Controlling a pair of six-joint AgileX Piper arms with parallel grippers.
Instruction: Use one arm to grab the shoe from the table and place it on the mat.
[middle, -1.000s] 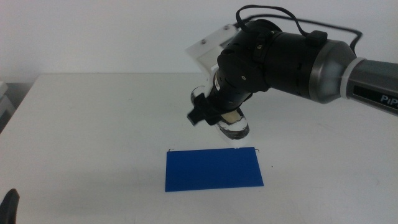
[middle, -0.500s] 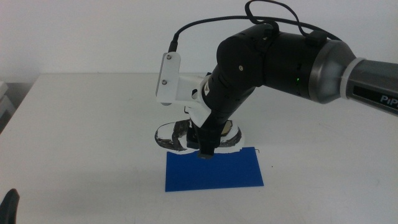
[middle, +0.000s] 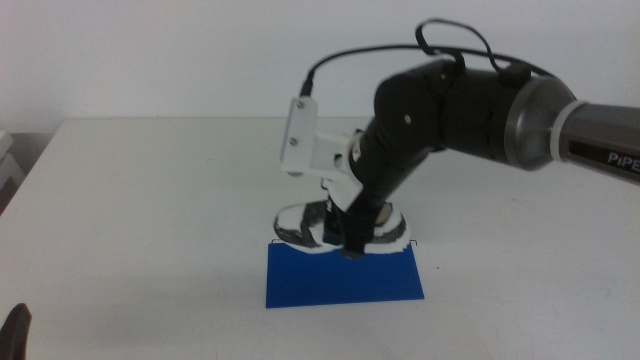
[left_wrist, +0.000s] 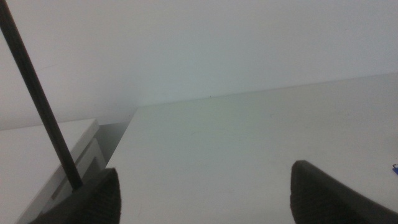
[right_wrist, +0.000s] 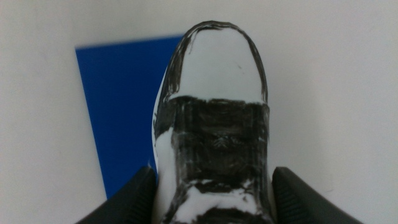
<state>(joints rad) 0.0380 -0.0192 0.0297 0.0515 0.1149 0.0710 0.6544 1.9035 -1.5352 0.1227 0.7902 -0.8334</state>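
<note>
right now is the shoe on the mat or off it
Not set down yet. The right tool holds the shoe by its sides at the far edge of the mat; contact with the mat cannot be told.

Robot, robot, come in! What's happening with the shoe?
Right gripper shut on the shoe, holding it over the mat's far edge. Left gripper open, waiting near the table's near-left corner. Nothing in the way.

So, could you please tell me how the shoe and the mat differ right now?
The shoe is white with dark patches; the mat is plain bright blue. The shoe is bulky and held by the right gripper; the mat lies thin and flat on the table.
</note>
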